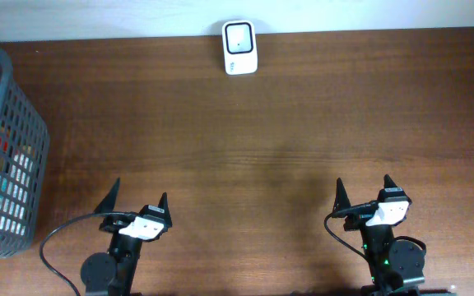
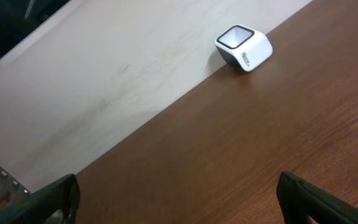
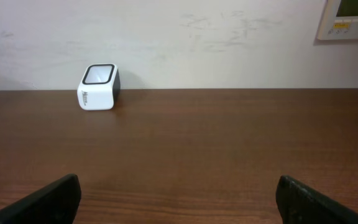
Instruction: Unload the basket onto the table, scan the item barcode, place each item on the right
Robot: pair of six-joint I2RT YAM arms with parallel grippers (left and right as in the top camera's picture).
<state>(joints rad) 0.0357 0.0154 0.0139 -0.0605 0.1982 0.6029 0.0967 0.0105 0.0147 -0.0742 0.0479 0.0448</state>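
White scanner (image 1: 239, 47) at the far edge of the surface (image 1: 262, 123), long axis front-to-back, window up — grey basket (image 1: 23, 140) far left — left pincer (image 1: 140, 191) and right pincer (image 1: 363, 181) both spread apart.

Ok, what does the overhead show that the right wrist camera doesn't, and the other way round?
Overhead only: the grey mesh basket at far left, and the left arm. Right wrist only: a wall panel, top right. Both: the white scanner at the far edge of the wooden table.
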